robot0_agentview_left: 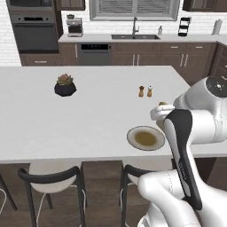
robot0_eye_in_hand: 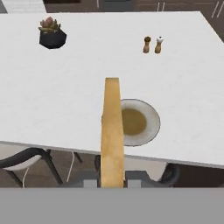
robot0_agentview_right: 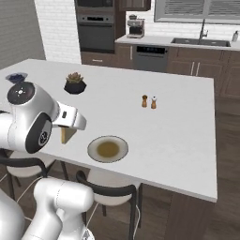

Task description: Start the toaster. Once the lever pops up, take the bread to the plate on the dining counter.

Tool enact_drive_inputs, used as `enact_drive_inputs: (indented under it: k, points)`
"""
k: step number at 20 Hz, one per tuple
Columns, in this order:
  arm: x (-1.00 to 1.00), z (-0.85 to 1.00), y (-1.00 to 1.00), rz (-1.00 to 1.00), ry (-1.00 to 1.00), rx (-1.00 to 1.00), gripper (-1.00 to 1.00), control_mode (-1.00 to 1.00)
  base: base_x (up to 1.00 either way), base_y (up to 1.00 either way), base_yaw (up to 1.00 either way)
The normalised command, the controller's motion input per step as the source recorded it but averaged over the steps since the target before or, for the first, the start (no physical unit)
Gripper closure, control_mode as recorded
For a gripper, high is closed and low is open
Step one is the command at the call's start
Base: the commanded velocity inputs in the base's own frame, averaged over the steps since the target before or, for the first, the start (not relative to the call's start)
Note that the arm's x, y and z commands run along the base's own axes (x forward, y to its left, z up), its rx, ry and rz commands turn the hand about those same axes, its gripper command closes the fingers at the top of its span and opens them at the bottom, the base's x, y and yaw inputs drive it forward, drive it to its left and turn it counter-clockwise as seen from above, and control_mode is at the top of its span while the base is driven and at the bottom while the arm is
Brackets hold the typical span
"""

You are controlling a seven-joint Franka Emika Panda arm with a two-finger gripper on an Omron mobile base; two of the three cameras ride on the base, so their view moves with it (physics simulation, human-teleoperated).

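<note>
We see the dining counter (robot0_agentview_left: 88, 115), a broad white island top with dark wood beneath, and dark-framed stools (robot0_agentview_left: 51, 177) tucked along its near edge. Behind it runs a wall of dark cabinets with a sink (robot0_agentview_left: 135, 37) under a window, a built-in oven (robot0_agentview_left: 34, 31) at the left, a dishwasher (robot0_agentview_left: 94, 54) and a coffee machine (robot0_agentview_left: 74, 25) on the back worktop. On the counter stand a small potted succulent (robot0_agentview_left: 65, 85) in a black pot, toward the far left, and a pair of salt and pepper shakers (robot0_agentview_left: 145, 91) just beside each other, nearer the middle.

The plate (robot0_agentview_left: 146, 138) lies flat near the front edge of the counter, round, with a pale rim and a brownish centre; we see nothing on it. In the right base view a dark bowl (robot0_agentview_right: 17, 77) sits at the far left corner of the counter; we cannot tell what it contains.

The pincer (robot0_eye_in_hand: 112, 181) is pressed against the bread (robot0_eye_in_hand: 112, 131), which we see edge-on in the hand view as a tall tan strip rising between the fingertips, pinched on both flat faces. The bread hangs above the counter's near edge, just left of the plate in the hand view, overlapping its rim in the picture but not resting on it. In the right base view the slice (robot0_agentview_right: 68, 134) pokes out below the white hand, well apart from the shakers
</note>
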Motion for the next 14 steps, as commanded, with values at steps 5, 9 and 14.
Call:
enact_drive_inputs:
  k: [5, 9, 14]
  points:
    - [0.27, -0.02, -0.04, 0.03, -0.05, 0.03, 1.00, -1.00, 0.32, 0.02, 0.00]
    - [0.72, -0.24, -0.17, 0.13, -0.02, 0.15, 1.00, -1.00, 0.00, 0.00, 0.00]
    - [0.51, -0.56, -0.22, 0.20, 0.00, 0.13, 1.00, -1.00, 0.00, 0.00, 0.00]
